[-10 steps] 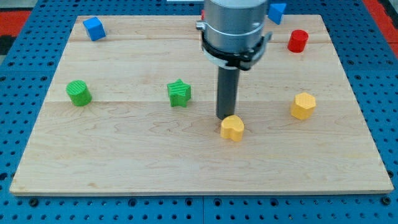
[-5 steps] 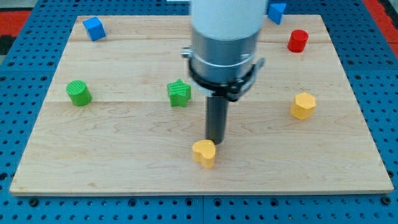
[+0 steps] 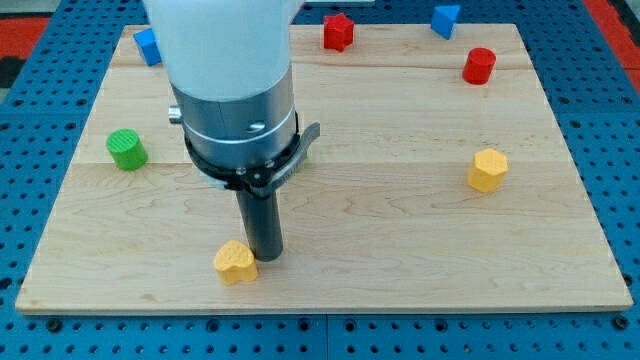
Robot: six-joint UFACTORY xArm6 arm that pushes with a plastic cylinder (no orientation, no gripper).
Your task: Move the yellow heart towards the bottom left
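On the bench [image 3: 400, 250], my tip [image 3: 266, 257] sits just right of the yellow heart [image 3: 235, 262], touching it, near the front edge and left of centre. Far left lies the green cylinder [image 3: 126, 149], the blue cube [image 3: 147, 45] behind it. Along the far edge sit the red star [image 3: 338, 31] and another blue block [image 3: 445, 19], then the red cylinder [image 3: 479, 65]; the yellow hexagon [image 3: 487, 170] lies nearer, at right.

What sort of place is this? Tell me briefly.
Most likely a robotics lab bench: a wooden board lies on a blue perforated base, small blocks like the yellow heart are scattered on it, and my tip sits right beside the heart.
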